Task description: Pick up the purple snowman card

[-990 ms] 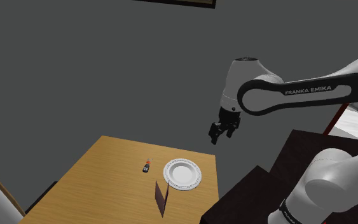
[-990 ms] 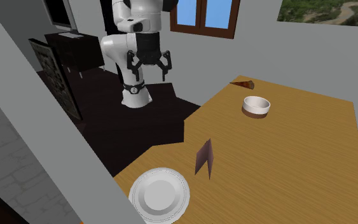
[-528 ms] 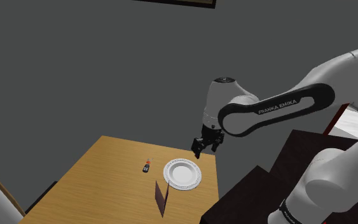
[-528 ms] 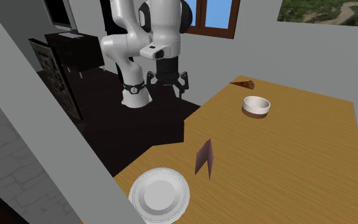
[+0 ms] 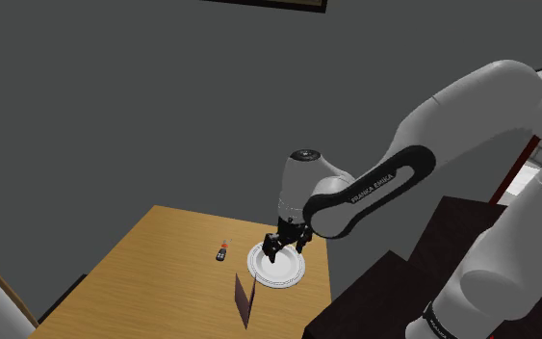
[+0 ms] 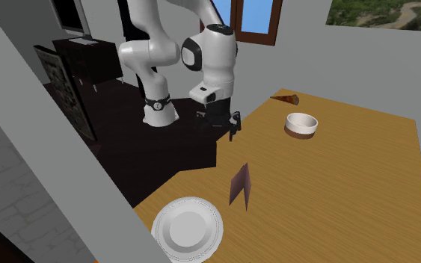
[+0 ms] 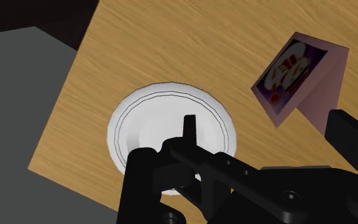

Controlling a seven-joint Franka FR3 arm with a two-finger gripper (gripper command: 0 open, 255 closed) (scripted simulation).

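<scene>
Currently approach is in hand: the tool [image 5: 283, 250] is held open, empty, above the white plate [image 7: 123, 121]. The purple snowman card [image 7: 289, 73] is stood tent-wise on the bench [image 7: 171, 44] near it; a sideways shift and descent are likely needed.

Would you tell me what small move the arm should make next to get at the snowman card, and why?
Probably a short sideways shift of the gripper toward the card, before any descent. The gripper is open and hangs over the white plate, while the card stands folded beside the plate, off to one side of the gripper rather than under it.
</scene>
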